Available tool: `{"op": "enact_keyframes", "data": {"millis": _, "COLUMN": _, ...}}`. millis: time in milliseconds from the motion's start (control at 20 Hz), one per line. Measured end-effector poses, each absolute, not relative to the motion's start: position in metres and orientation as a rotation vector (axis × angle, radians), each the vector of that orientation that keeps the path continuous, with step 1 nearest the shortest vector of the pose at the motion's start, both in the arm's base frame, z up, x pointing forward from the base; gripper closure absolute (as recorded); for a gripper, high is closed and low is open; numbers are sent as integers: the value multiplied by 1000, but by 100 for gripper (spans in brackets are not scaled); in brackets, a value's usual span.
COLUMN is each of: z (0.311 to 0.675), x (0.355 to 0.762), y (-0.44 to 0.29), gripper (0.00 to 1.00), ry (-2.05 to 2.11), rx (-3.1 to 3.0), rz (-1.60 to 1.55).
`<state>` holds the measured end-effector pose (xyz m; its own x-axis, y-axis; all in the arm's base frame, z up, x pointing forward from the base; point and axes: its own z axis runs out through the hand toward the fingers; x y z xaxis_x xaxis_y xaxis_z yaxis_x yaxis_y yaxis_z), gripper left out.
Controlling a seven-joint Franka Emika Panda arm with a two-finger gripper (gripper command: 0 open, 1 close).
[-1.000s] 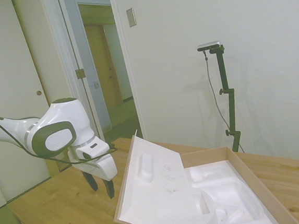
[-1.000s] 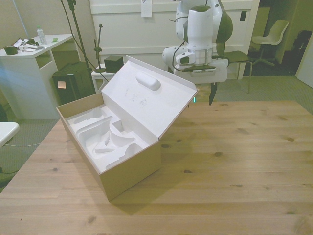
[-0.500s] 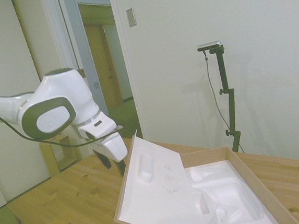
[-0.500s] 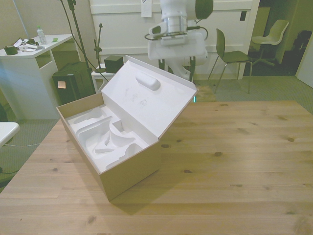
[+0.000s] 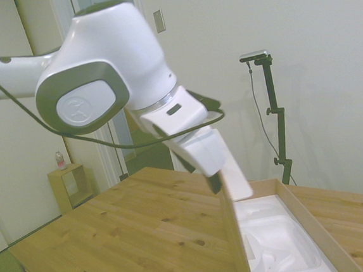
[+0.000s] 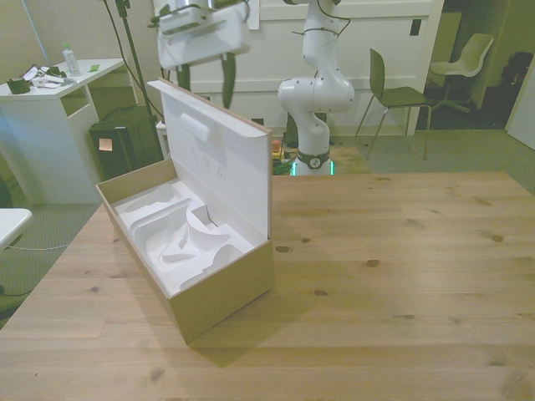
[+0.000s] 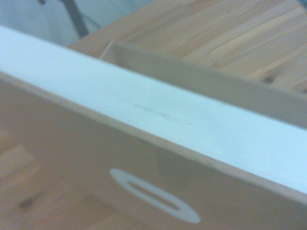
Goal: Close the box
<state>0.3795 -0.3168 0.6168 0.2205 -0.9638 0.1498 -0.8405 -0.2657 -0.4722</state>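
A wooden table (image 6: 393,276) fills the lower part of the front view, its planks bare nearest the camera. On the front view's left half of the table sits the box (image 6: 219,294), a large brown cardboard carton set at an angle to the table edges, one corner toward the camera. Its base is open and lined with white moulded foam (image 6: 180,230) shaped into curved hollows. The hinged lid (image 6: 216,159) stands nearly upright along the long side of the base that lies toward the front view's right, its white inner face turned toward the foam.

Just above the lid's top edge hangs the gripper (image 6: 206,73), its two dark fingers pointing down and spread apart with nothing between them. In the side view the gripper (image 5: 216,182) sits right at the lid's upper rim, with the white arm (image 5: 100,73) looming large in front of it; whether a finger actually touches the cardboard cannot be told. From the wrist camera, the lid's brown outer face (image 7: 72,158) appears close and blurred, carrying a white oval ring mark (image 7: 154,195), with the white edge strip above it.

Farther back in the front view stand the robot's white base (image 6: 316,92), a white desk (image 6: 46,125) at the left and a chair (image 6: 399,96) at the right.
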Motion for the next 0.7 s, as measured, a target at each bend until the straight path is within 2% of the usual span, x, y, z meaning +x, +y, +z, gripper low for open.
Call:
{"op": "enact_keyframes", "data": {"millis": 150, "z": 604, "x": 395, "y": -318, "gripper": 0, "ry": 1689, "rx": -2223, "rz": -600}}
{"op": "enact_keyframes", "data": {"millis": 350, "z": 576, "x": 419, "y": -283, "gripper": 0, "ry": 1605, "rx": -2315, "rz": -544}}
{"op": "enact_keyframes", "data": {"millis": 700, "z": 531, "x": 413, "y": -157, "gripper": 0, "ry": 1259, "rx": -2572, "rz": -262}}
